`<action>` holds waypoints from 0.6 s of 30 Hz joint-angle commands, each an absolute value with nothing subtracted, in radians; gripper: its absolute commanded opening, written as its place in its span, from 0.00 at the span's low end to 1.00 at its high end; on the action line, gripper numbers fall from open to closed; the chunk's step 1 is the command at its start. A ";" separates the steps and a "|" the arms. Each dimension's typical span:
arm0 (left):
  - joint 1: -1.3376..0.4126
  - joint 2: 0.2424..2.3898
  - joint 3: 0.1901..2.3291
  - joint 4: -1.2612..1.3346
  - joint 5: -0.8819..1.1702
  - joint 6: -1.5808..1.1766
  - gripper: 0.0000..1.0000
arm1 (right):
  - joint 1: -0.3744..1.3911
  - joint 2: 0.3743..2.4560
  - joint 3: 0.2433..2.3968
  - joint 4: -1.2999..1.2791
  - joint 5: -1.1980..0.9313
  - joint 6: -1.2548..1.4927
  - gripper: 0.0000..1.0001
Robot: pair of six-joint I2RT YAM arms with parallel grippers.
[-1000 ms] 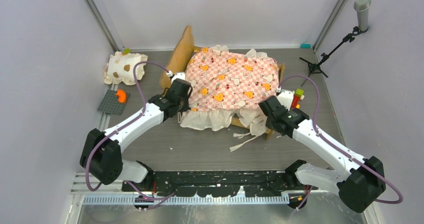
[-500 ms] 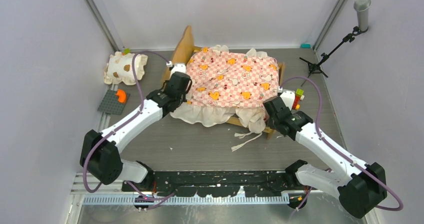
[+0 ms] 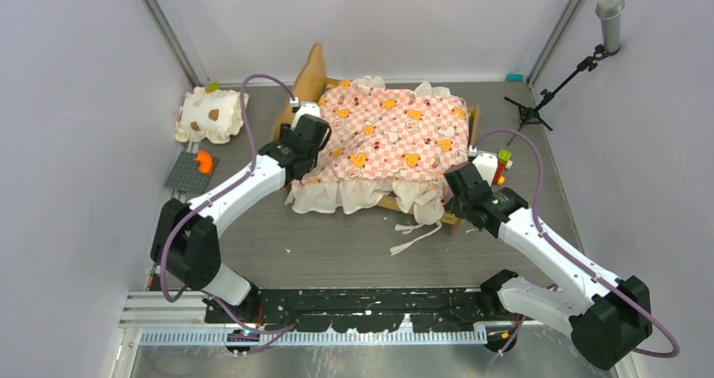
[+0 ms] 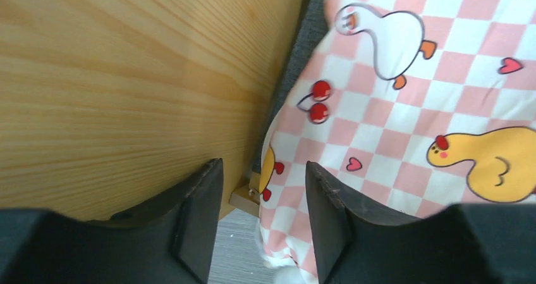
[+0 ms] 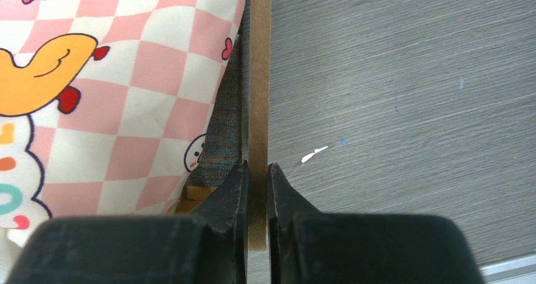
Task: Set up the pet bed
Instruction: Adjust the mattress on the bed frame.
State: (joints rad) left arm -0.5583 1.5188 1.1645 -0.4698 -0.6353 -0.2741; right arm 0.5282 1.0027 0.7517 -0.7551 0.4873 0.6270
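Note:
The pet bed (image 3: 310, 79) stands at the back middle of the table, a light-wood frame with a wavy headboard on its left. A pink checkered mattress (image 3: 391, 138) with orange animals and a cream ruffle lies on it. My left gripper (image 3: 312, 134) hovers at the bed's head-end corner. In the left wrist view it (image 4: 264, 224) is open, the headboard (image 4: 126, 81) to its left, the mattress edge (image 4: 404, 107) between and right of its fingers. My right gripper (image 3: 457, 182) is at the foot end, shut (image 5: 257, 189) on the thin wooden footboard (image 5: 259, 75).
A small cream ruffled pillow (image 3: 210, 114) with brown spots lies at the back left. A dark grey plate (image 3: 190, 173) with an orange piece sits in front of it. Coloured blocks (image 3: 503, 163) stand right of the bed. A microphone stand (image 3: 572, 66) is at the back right.
The left gripper let go of the mattress's ruffled edge, opened and moved up towards the headboard. The mattress now lies a little further left on the frame. The right gripper kept its hold.

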 commanded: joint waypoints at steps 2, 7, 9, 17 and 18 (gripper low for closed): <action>-0.551 1.391 1.228 -0.448 -0.537 -0.255 0.59 | 0.529 0.980 0.773 -0.724 0.492 0.597 0.01; -0.549 1.287 1.308 -0.426 -0.455 -0.173 0.68 | 0.527 0.993 0.778 -0.724 0.485 0.597 0.01; -0.531 1.274 1.347 -0.432 -0.466 -0.134 0.70 | 0.527 0.995 0.779 -0.724 0.481 0.597 0.01; -0.393 1.398 1.477 -0.548 -0.309 -0.025 0.71 | 0.528 0.966 0.761 -0.660 0.439 0.513 0.01; -0.393 1.408 1.476 -0.551 -0.289 -0.012 0.71 | 0.528 0.960 0.755 -0.642 0.435 0.501 0.01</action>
